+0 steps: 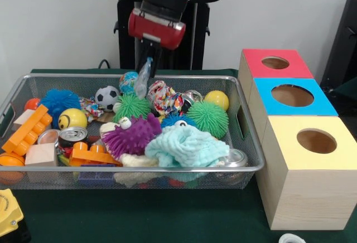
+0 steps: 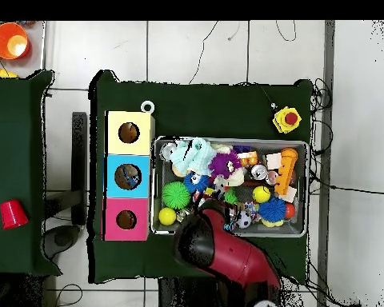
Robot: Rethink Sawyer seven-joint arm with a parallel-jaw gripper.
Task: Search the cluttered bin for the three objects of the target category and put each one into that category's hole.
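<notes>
Gripper (image 1: pixel 146 66) hangs over the bin's (image 1: pixel 252 142) 12 o'clock edge, pinching a clear plastic bag (image 1: pixel 143 78). Boxes (image 1: pixel 290 95) with the holes sit at 3 o'clock. Risk: the grip looks thin, so the bag may slip or snag the ball (image 1: pixel 128 81) on lift.

No words, brand names or numbers can be read anywhere in either view. The one sign to be made out is a black smiley face — two eyes and a curved mouth — on the small yellow ball (image 1: pixel 72 118) lying in the silver wire-mesh bin (image 1: pixel 167 170). The printed tops of the metal cans (image 1: pixel 72 136) are too small to read.
</notes>
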